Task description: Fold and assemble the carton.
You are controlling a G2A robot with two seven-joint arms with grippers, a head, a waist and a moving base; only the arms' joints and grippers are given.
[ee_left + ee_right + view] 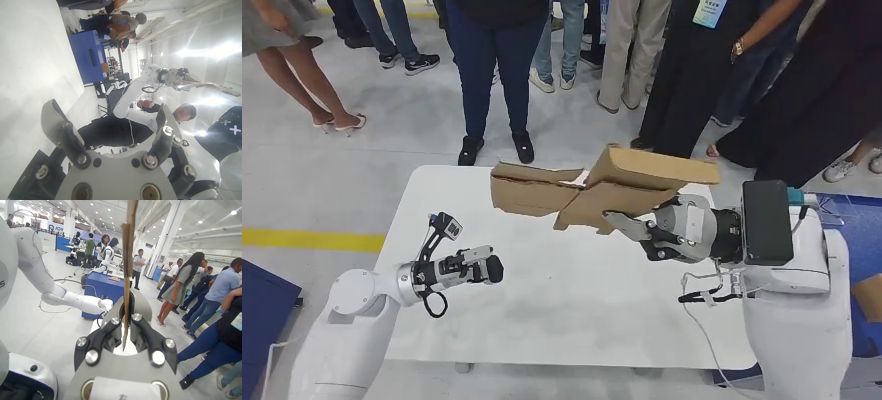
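I am clamping my right gripper (619,222) on the near edge of the flattened carton (592,188). I am holding it over the table (542,320) toward its 12 o'clock side. From above I am seeing the carton's broad brown face, with its long axis running from 9 to 3 o'clock. My right wrist camera is catching the carton (126,256) edge-on, as a thin strip pinched in the right gripper (128,298) and pointing straight away from it. Its far end is being cut off by the frame. My left gripper (490,267) is hanging near the table's 8 o'clock side. Its fingers (56,113) are standing wide apart around nothing. That wrist camera is also showing the right gripper (186,79) carrying the carton (217,87) in the air as a slim slab, its far end plainly visible.
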